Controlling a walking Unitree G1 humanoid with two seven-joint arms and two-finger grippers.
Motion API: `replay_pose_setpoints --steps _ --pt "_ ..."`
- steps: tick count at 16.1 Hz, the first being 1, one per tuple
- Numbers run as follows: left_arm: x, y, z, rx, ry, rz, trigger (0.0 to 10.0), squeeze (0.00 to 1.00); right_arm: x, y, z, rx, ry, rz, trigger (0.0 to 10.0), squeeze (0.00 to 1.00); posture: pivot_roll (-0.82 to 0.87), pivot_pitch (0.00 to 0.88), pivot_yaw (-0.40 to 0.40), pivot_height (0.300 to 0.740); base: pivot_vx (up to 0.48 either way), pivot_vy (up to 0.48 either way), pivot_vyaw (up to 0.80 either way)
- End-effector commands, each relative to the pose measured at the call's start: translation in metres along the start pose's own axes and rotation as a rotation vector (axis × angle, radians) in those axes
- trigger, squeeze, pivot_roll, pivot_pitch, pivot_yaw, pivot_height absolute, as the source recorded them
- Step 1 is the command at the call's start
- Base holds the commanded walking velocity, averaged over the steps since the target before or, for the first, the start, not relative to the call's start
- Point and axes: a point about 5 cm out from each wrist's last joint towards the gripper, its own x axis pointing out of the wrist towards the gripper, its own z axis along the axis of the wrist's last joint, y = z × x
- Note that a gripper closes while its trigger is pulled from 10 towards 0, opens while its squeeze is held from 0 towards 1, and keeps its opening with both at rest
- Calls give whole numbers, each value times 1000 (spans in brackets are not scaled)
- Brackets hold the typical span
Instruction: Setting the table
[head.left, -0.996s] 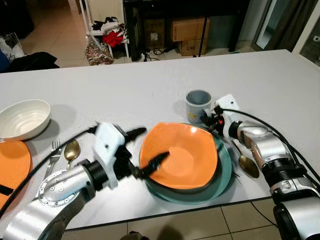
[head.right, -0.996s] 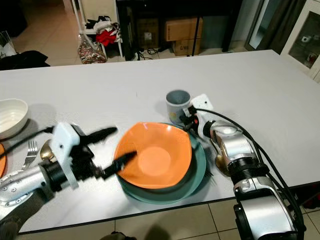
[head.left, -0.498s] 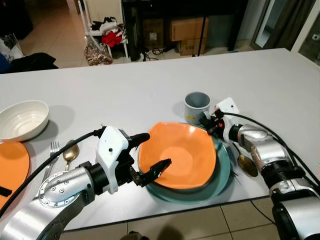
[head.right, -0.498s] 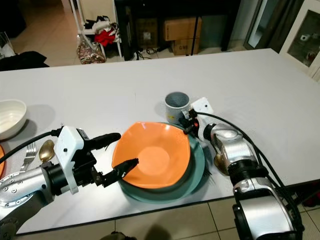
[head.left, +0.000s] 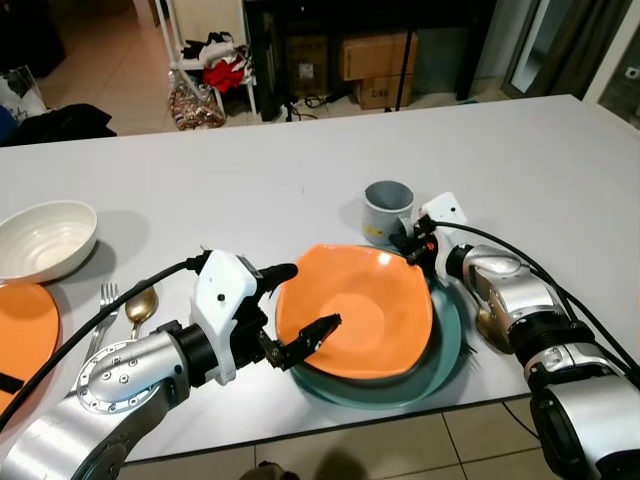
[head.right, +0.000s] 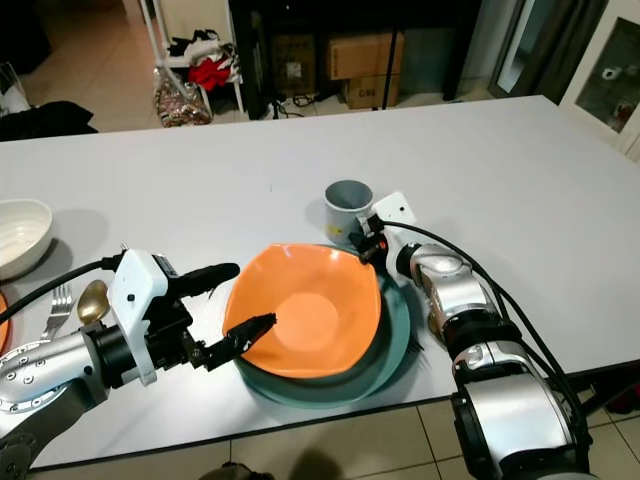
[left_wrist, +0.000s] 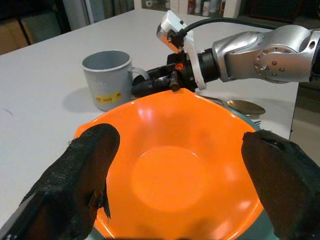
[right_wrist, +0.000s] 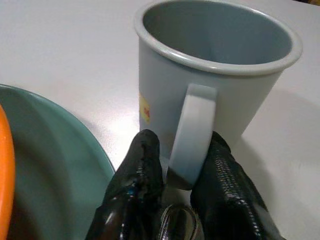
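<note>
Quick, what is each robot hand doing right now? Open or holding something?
Left gripper: open, its fingers above the orange square bowl.
Right gripper: shut on the handle of the grey enamel mug.

Left gripper (head.left: 290, 308) agape, right gripper (right_wrist: 176, 176) pinched.

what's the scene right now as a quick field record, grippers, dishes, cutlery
left gripper: jaws open, above the orange square-ish bowl
right gripper: jaws closed on the handle of the grey mug
bowl: sits on a teal round plate
mug: upright on the white table, beyond the plate
cutlery: fork and gold spoon at left; another gold spoon right of the plate
other dishes: white ribbed bowl, orange plate, far left
</note>
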Motion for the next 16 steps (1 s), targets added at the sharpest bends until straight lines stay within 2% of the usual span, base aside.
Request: replay_pose_setpoints --steps 1,5,8,9,10,11,12,13,14,15,16 --pt "-1 0 2 8 -4 5 10000 0 -2 -7 13 -13 -40 -11 10000 1000 -44 0 69 740 0 0 0" --pt "-1 -3 1 -6 -10 5 10000 0 -24 -16 12 27 -87 18 10000 1000 -55 0 67 740 0 0 0" --pt "-1 -5 -1 -24 -16 3 10000 0 -51 -9 13 49 -132 86 10000 1000 -76 0 72 740 0 0 0" --pt "-1 -5 -1 -26 -16 4 10000 0 -54 -8 12 45 -133 90 10000 1000 -76 0 72 740 0 0 0" --pt "-3 -6 0 -44 -41 27 10000 0 -71 -5 16 55 -174 90 10000 1000 -75 0 65 740 0 0 0" --pt "-4 -6 1 -50 -60 52 10000 0 -80 -2 19 69 -196 85 10000 1000 -75 0 65 740 0 0 0" --pt "-6 -1 1 -55 -94 161 10000 0 -96 6 24 66 -233 66 10000 1000 -86 0 70 740 0 0 0" --pt "-7 8 1 -57 -135 328 10000 0 -109 15 30 63 -266 30 10000 1000 -98 0 73 740 0 0 0" --pt "-10 18 1 -52 -186 526 10000 0 -116 25 36 48 -302 -24 10000 0 -102 0 74 740 0 0 0" --pt "-11 22 -2 -67 -193 614 10000 0 -119 29 40 59 -334 -79 10000 0 -110 0 72 740 0 0 0" --pt "-10 24 -4 -16 -168 676 10000 0 -116 33 42 107 -376 -193 10000 0 -107 0 61 740 0 0 0"
